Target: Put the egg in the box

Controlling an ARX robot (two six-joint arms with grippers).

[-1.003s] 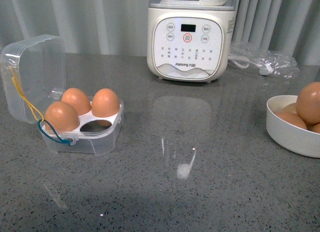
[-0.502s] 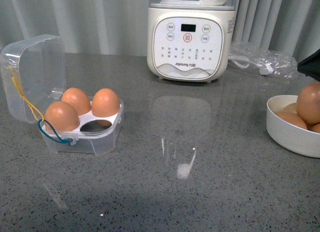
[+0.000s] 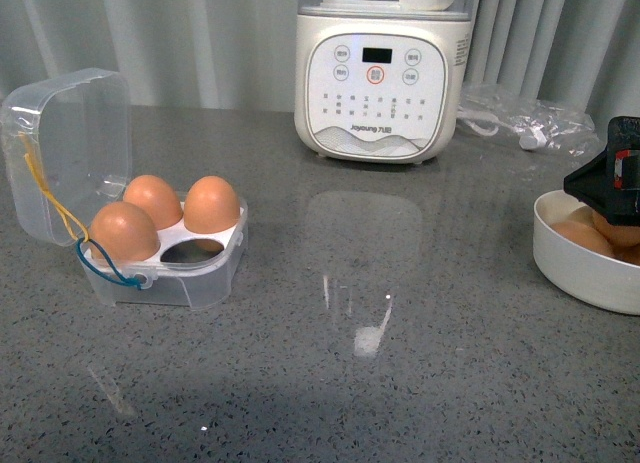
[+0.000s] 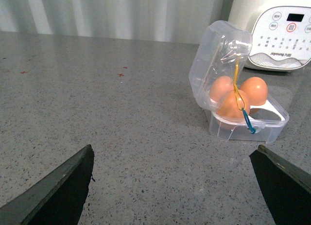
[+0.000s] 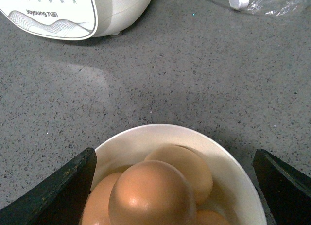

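Observation:
The clear box (image 3: 165,253) stands at the left with its lid (image 3: 70,148) open; it holds three brown eggs and one near-right cell is empty. It also shows in the left wrist view (image 4: 245,108). Several brown eggs lie in a white bowl (image 3: 575,258) at the right. The top egg (image 5: 150,196) shows at the bottom centre of the right wrist view, between the wide-open fingers of my right gripper (image 5: 175,186), which hangs just above the bowl (image 5: 146,137) and shows black in the front view (image 3: 612,183). My left gripper (image 4: 172,186) is open and empty over bare counter, short of the box.
A cream Joyoung blender (image 3: 378,73) stands at the back centre. A crumpled clear plastic bag (image 3: 525,113) lies behind the bowl. Grey curtain runs behind the speckled grey counter (image 3: 400,313).
My right gripper has come into the front view from the right and moved down over the bowl, now hiding the top egg there. The box and its eggs have not moved.

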